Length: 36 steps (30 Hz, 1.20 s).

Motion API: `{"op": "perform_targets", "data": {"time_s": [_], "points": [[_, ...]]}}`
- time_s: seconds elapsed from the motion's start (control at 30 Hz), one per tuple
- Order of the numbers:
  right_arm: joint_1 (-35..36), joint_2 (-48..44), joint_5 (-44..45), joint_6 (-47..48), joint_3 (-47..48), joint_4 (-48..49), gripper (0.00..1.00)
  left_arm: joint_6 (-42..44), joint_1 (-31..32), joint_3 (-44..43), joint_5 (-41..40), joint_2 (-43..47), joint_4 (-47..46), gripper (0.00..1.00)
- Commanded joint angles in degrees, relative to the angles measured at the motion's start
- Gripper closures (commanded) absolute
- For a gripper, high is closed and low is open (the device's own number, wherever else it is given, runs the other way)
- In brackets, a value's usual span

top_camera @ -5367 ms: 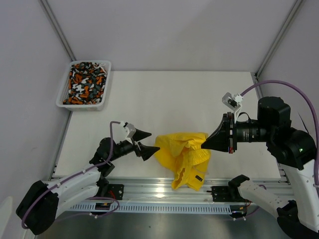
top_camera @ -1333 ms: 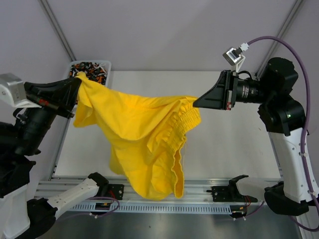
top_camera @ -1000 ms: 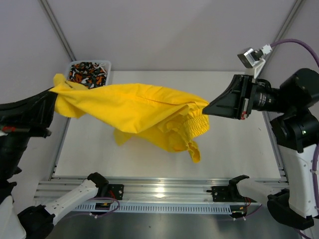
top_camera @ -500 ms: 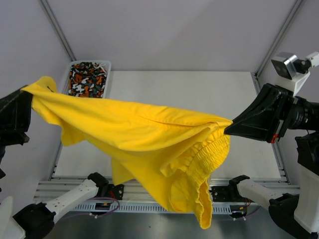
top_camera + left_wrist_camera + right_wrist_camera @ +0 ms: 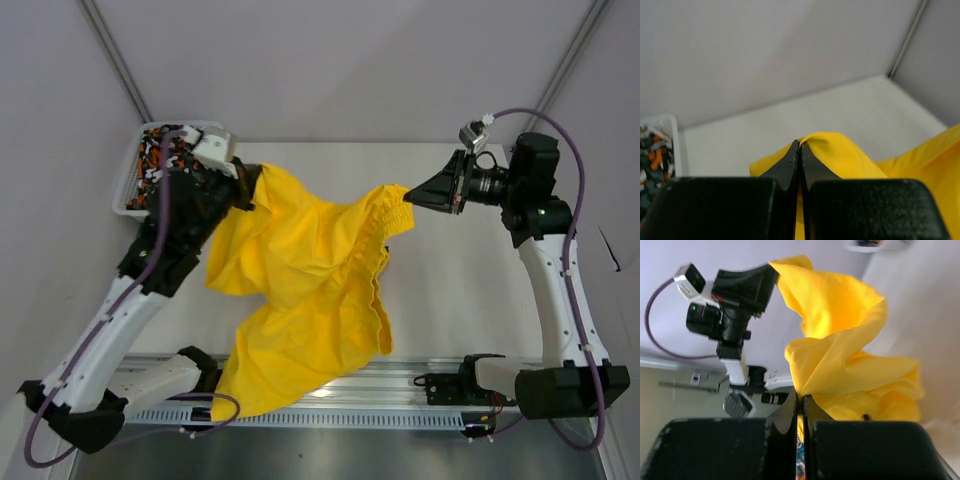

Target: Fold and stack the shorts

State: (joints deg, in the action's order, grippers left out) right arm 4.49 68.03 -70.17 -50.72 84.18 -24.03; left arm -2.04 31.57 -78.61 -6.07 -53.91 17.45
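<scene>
no readable text, no labels, no brand marks, no numbers

Left gripper [image 5: 799,145] pinching a peak of the yellow shorts [image 5: 836,157].
Its two black fingers are pressed flat together, with a fold of the yellow cloth caught at their tips. More of the cloth spills away to the gripper's right. Beyond the gripper lies the pale table [image 5: 790,112]. At the gripper's far left, a white mesh basket [image 5: 674,131] holds the patterned shorts [image 5: 651,150].
</scene>
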Motion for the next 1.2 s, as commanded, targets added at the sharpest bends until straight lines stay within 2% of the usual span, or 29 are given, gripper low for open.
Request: {"op": "perform_targets", "data": {"time_s": [0.0,0.07,0.17,0.27,0.37,0.57,0.67,0.73,0.8,0.83,0.87,0.9,0.93,0.97,1.0,1.03,1.07,1.1,1.13,1.17], "points": [[-2.82,0.60,3.18,18.73,-5.86,-11.40,1.00,-4.63,-2.21,11.33,-2.19,-0.40,-9.26,1.00],[-2.82,2.01,9.86,23.98,-10.95,-14.46,1.00,-5.42,-2.66,16.80,-3.86,-2.24,-11.81,1.00],[-2.91,5.79,17.24,27.60,-17.80,-12.98,1.00,-7.09,-3.18,28.12,-6.67,-5.06,-20.58,1.00],[-3.00,12.02,25.06,30.85,-17.83,-13.76,1.00,-8.41,-3.97,32.71,-9.39,-9.08,-28.51,1.00],[-2.03,16.86,33.06,32.00,-15.37,-13.41,1.00,-8.33,-4.76,32.56,-9.75,-14.27,-33.35,1.00],[-1.07,28.37,47.55,35.25,-5.10,-14.81,1.00,-6.39,-6.78,25.72,-9.84,-25.78,-37.40,1.00],[-0.80,36.60,51.00,36.65,4.47,-17.52,1.00,-6.92,-8.98,22.63,-7.83,-30.19,-38.63,1.00],[-0.54,41.37,52.24,37.71,15.09,-19.64,1.00,-7.71,-10.39,19.47,-6.95,-34.14,-39.07,1.00],[-0.54,50.06,54.60,40.34,24.84,-25.08,1.00,-8.32,-11.53,15.79,-5.72,-37.82,-39.07,1.00],[-0.36,53.31,55.05,41.48,36.46,-27.01,1.00,-8.85,-11.71,14.90,-5.71,-39.07,-38.90,1.00],[-0.27,56.74,55.75,42.62,42.84,-31.30,0.98,-9.03,-11.88,12.80,-5.71,-40.21,-38.38,1.00],[0.42,63.65,60.63,43.59,49.35,-33.43,0.76,-9.20,-12.06,11.73,-5.54,-41.35,-37.24,1.00],[0.95,66.76,63.81,44.21,61.51,-35.10,0.60,-9.64,-12.06,8.68,-5.28,-43.45,-36.53,1.00],[1.57,69.40,67.06,45.09,65.72,-36.42,0.45,-9.91,-12.15,7.60,-5.19,-44.34,-35.48,1.00],[2.70,71.26,76.23,45.35,67.59,-35.65,0.42,-10.08,-12.15,6.55,-5.18,-45.22,-33.21,0.90],[3.06,70.58,80.24,44.75,67.26,-34.25,0.40,-10.87,-12.15,4.19,-5.45,-45.93,-32.05,0.74],[3.50,69.01,82.45,44.66,62.03,-30.41,0.39,-11.40,-12.15,3.90,-6.14,-45.85,-31.00,0.47],[3.85,63.51,83.96,44.05,57.02,-27.24,0.39,-12.19,-12.06,3.90,-6.93,-45.32,-30.47,0.17],[4.12,59.80,84.32,43.87,50.97,-19.29,0.37,-13.33,-12.06,5.99,-8.51,-44.45,-30.98,0.02],[3.95,56.02,82.67,43.86,38.12,-15.47,0.32,-13.42,-12.06,6.97,-8.61,-42.00,-31.77,0.01]]}}
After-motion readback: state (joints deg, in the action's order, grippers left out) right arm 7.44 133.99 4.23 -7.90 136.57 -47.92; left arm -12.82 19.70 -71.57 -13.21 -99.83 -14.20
